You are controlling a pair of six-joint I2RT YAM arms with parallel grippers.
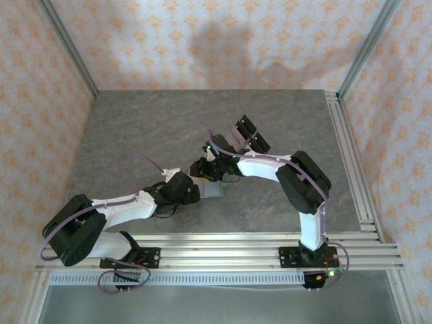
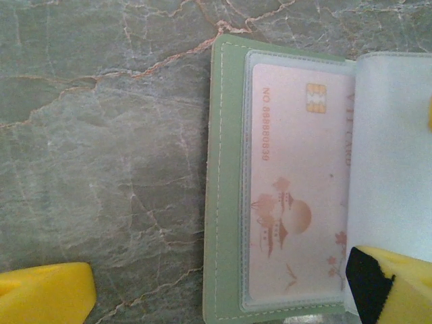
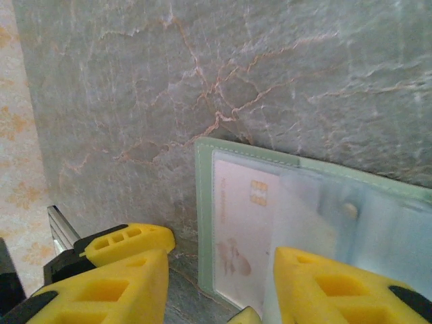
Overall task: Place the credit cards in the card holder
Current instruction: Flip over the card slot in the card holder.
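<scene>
At desk centre, just ahead of both arms, the card holder [image 1: 213, 191] lies open & flat on the grey marbled desk [image 1: 135, 128]. It has a sage-green cover w/ a stitched border and clear sleeves inside. One credit card [image 2: 297, 175] sits in the top sleeve. It's pale pink w/ a gold chip near one short end, a printed no. along one long edge, a pagoda & sun pic and "VIP CARD" lettering. A milky sleeve page [image 2: 391, 148] overlaps the card's other long edge.

The left hand [image 1: 194, 192] is at the holder's left side, fingers fully apart & gripping nothing. In left wrist view one yellow fingertip [image 2: 44, 293] is over bare desk, clear of the holder. The other [image 2: 398, 287], w/ a black pad, is over the sleeve page corner; touching or not, can't tell.

The right hand [image 1: 209, 174] is at the holder's far side. In right wrist view its fingers are partly apart, not clamped on anything. One finger [image 3: 125, 270] is off the holder's edge, over the desk. The other [image 3: 337, 287] is over the sleeves; contact can't be told. A small round stud [image 3: 349, 209] shows thru the sleeve.
</scene>
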